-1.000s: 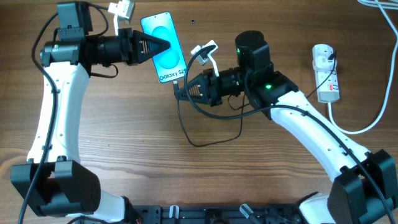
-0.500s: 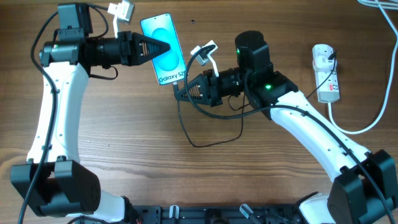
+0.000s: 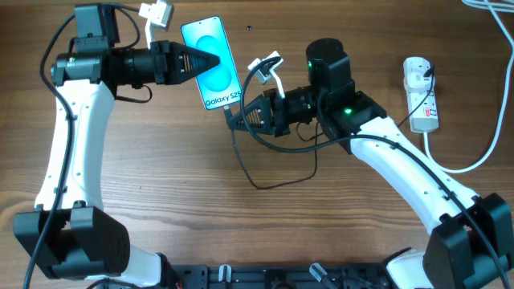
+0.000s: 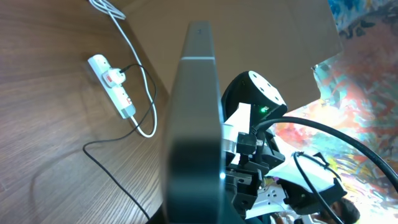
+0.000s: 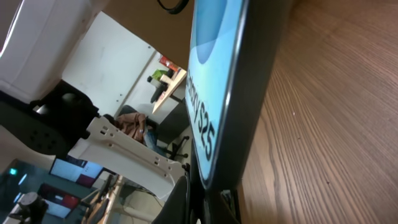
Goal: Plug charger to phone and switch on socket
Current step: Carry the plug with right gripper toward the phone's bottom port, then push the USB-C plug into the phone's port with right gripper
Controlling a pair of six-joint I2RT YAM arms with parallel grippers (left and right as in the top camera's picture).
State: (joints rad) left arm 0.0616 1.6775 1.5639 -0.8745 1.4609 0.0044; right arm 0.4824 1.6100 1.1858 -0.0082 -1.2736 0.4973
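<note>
Brown wood-grain tabletop [image 3: 161, 209] across the whole overhead view, bare through the broad middle and lower stretch apart from one black loop. Past its far edge in the left wrist view, a plain tan wall [image 4: 267, 31] and a brightly painted patch [image 4: 373, 81] at right. In the right wrist view, a white panel [image 5: 118, 68] and a dim office corner, too blurred to name further.

Upper left of centre: small flat rectangular phone [image 3: 221, 80] with turquoise screen and dark "Galaxy S25" lettering, tilted, lettered short edge toward the right arm. Pinched from its left long side by the left gripper [image 3: 215, 60] — black fingers closed on it. Edge-on and dark in the left wrist view [image 4: 199, 124].

Just below the lettered edge, the right gripper [image 3: 231, 120], jaws drawn narrow on the tip of the thin black flexible charger cable [image 3: 243, 160]. Contact between tip and phone not to be told. Slack looping down over the wood, then back up under the right arm.

Far right, well apart from both grippers: white oblong plastic power strip [image 3: 422, 96] with a red mark, thick white cord [image 3: 474, 164] curving off toward the right edge. Open wood between strip and right arm — tight room only between the two grippers.
</note>
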